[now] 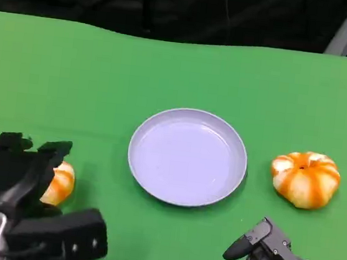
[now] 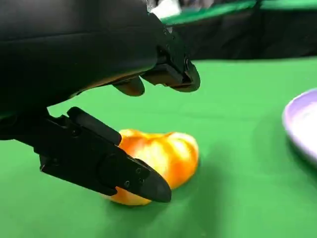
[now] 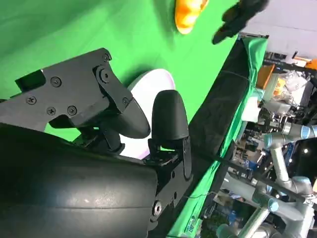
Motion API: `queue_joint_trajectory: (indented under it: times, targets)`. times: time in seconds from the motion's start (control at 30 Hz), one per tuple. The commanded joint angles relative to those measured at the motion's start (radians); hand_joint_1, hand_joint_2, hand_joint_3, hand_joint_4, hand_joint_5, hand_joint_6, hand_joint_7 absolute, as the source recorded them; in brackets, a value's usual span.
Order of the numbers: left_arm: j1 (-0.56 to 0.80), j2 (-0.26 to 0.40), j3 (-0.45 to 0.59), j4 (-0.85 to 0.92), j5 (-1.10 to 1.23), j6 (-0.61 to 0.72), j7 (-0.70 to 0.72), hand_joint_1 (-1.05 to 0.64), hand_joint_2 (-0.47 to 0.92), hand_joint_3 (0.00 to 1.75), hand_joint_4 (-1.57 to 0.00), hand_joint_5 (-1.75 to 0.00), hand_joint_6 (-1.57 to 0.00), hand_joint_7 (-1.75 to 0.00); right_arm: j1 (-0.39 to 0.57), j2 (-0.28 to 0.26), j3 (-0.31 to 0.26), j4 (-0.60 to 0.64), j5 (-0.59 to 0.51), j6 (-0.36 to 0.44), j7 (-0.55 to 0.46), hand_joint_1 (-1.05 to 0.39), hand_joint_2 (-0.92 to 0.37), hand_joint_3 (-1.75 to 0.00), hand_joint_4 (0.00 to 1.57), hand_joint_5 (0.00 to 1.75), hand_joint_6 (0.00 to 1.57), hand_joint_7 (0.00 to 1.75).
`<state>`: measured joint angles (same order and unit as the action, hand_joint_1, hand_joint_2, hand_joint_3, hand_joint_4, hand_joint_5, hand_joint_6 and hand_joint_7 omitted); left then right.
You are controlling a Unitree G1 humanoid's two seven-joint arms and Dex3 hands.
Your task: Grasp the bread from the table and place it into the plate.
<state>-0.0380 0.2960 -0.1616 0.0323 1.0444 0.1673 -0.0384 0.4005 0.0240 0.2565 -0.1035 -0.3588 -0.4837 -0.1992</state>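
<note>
Two round orange-and-white striped breads lie on the green table. The left bread point(image 1: 62, 184) point(image 2: 161, 157) sits left of the pale lilac plate point(image 1: 187, 157), half hidden behind my left hand point(image 1: 17, 167). In the left wrist view one finger point(image 2: 104, 161) reaches low in front of that bread and the others point(image 2: 168, 72) hang above it, spread apart; I cannot tell whether they touch it. The right bread point(image 1: 305, 178) lies right of the plate. My right hand point(image 1: 271, 259) hovers near the front edge below it, fingers together, holding nothing.
The plate holds nothing, and its rim point(image 2: 303, 124) shows in the left wrist view. The table's far edge meets a dark backdrop point(image 1: 175, 8). In the right wrist view, robot arms and clutter point(image 3: 277, 129) stand beyond the table's side.
</note>
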Motion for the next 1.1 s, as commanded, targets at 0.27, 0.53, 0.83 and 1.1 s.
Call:
queue_joint_trajectory:
  times: [0.27,0.53,0.83,1.1]
  targets:
    - [-0.216,0.030,-0.133,0.412,-0.054,0.103,-0.026,-0.49,0.86,0.01,-0.01,-0.62,-0.34,-0.01,0.009,0.001,0.001,-0.020,0.025,0.003,0.010,-0.15,-0.74,-1.41,0.81,1.75,0.40,1.75]
    - [-0.203,0.034,-0.136,0.501,-0.169,-0.001,0.159,-0.29,0.85,0.04,-0.69,-0.70,-0.90,-0.13,0.011,0.000,-0.003,-0.021,0.006,-0.004,-0.002,-0.13,-0.74,-1.41,0.79,1.75,0.40,1.75]
    - [-0.199,0.073,-0.166,0.607,-0.178,-0.294,0.682,-0.10,0.33,1.08,-0.96,-1.74,-0.79,-1.72,0.008,-0.007,-0.006,-0.012,0.014,-0.014,0.003,-0.13,-0.74,-1.41,0.76,1.75,0.40,1.75]
    - [-0.218,0.090,-0.197,0.611,-0.148,-0.405,0.924,-0.06,0.19,1.26,-1.04,-1.75,-0.87,-1.75,0.005,-0.007,-0.010,-0.012,0.013,-0.011,0.003,-0.13,-0.72,-1.40,0.77,1.75,0.41,1.75]
